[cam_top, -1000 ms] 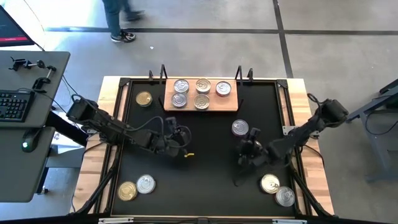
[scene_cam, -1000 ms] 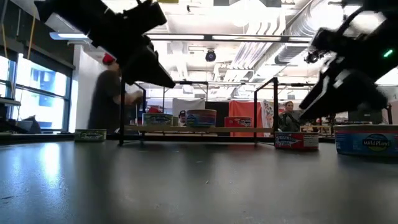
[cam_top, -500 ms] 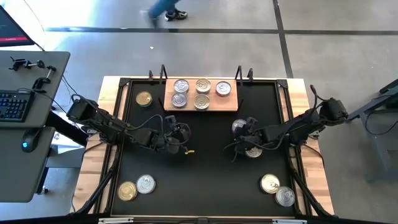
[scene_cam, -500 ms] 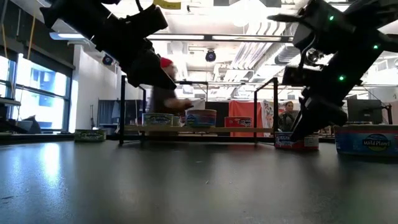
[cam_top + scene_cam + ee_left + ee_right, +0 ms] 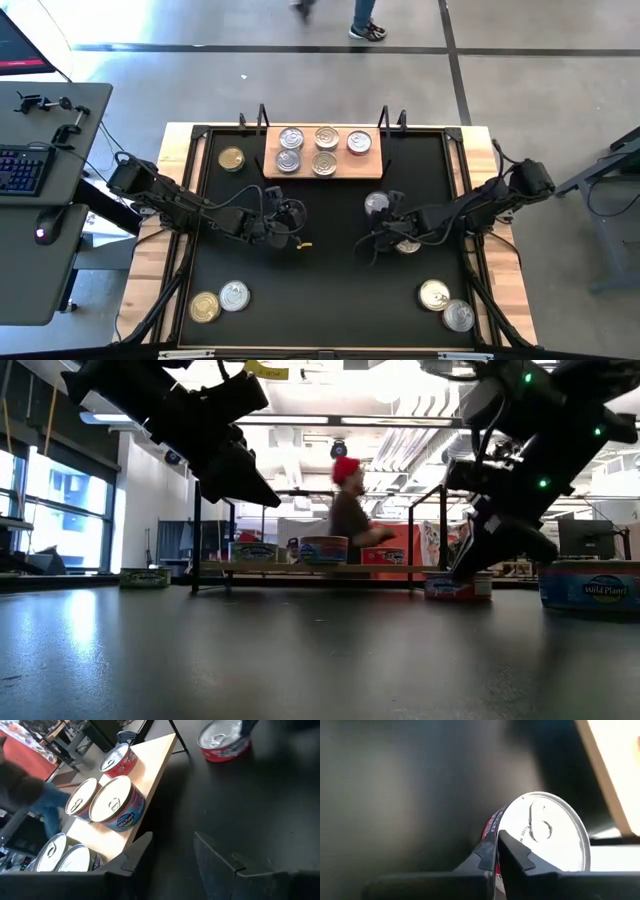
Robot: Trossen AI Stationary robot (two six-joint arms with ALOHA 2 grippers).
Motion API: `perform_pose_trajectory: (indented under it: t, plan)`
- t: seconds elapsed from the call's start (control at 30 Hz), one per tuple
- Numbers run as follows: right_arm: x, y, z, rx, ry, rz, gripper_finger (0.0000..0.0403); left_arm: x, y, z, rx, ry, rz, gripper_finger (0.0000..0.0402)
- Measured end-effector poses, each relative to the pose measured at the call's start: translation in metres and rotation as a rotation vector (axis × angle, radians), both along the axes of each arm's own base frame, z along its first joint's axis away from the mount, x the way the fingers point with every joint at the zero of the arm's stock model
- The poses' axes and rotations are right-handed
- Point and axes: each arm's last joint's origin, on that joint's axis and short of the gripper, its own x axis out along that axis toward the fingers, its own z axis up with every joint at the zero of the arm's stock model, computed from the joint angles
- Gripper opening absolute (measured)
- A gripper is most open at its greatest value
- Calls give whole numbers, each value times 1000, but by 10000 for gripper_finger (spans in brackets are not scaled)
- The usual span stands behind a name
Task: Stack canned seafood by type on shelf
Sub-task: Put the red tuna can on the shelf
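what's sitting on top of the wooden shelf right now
Five tins rest on the shelf: two silver-lidded and two gold-lidded ones in two rows and a red-sided one at its right end. Whether any are stacked can't be told from above.

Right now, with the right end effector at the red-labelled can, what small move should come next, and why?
Probably raise the right end effector a little with the red-labelled can. Its fingers look shut on the can's rim, pinching it between them, so lifting would likely bring it off the table.
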Motion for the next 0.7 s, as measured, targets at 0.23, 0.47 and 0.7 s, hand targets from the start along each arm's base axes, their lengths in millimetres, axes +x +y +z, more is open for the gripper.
perform_pose_trajectory:
  t: [0.23,0.47,0.7]
  plan:
    - [23,20,25,23,-85,140,0,0,0,0,0,0,0,133]
    - [39,29,38,50,-299,260,0,0,-1,-1,-26,5,-26,133]
    - [46,25,45,73,-420,246,1,6,-7,-4,-101,53,-214,133]
